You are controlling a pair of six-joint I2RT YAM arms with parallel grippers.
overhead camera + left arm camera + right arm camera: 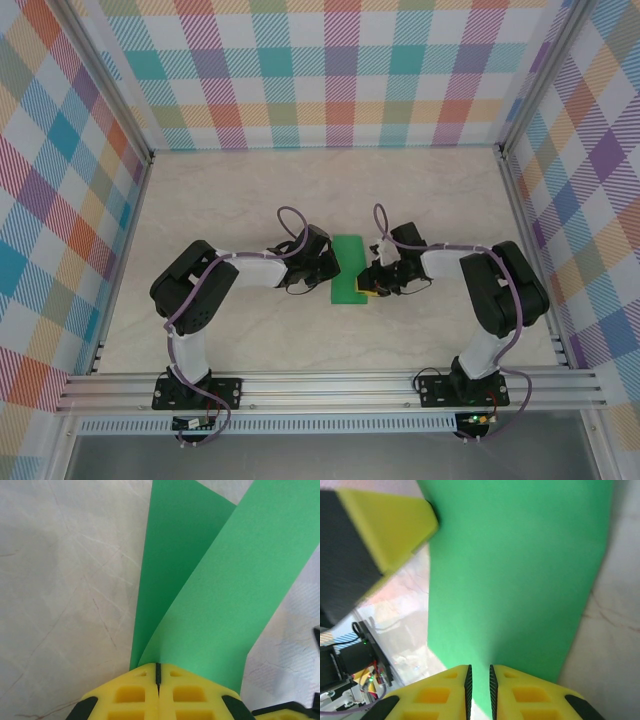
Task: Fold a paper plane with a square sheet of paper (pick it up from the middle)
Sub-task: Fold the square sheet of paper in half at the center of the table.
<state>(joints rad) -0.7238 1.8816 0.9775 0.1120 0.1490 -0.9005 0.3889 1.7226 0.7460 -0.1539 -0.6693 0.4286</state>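
Left gripper [158, 672] clamped tight on the square sheet of paper [350, 268] at centre frame; its wrist view reveals the sheet folded, one half lifted. Right gripper [480, 680], jaws a slit apart, sits at the sheet's right edge.

square sheet of paper [210, 595]: thin green paper, matt, smooth
left gripper [158, 667]: yellow moulded plastic, matt
right gripper [480, 672]: same yellow plastic, ribbed black inner faces
table [60, 580]: pale marbled top, smooth, faintly veined
rail [330, 385], 6 o'clock: silvery grooved metal
walls [340, 70], 12 o'clock: matt plaid print
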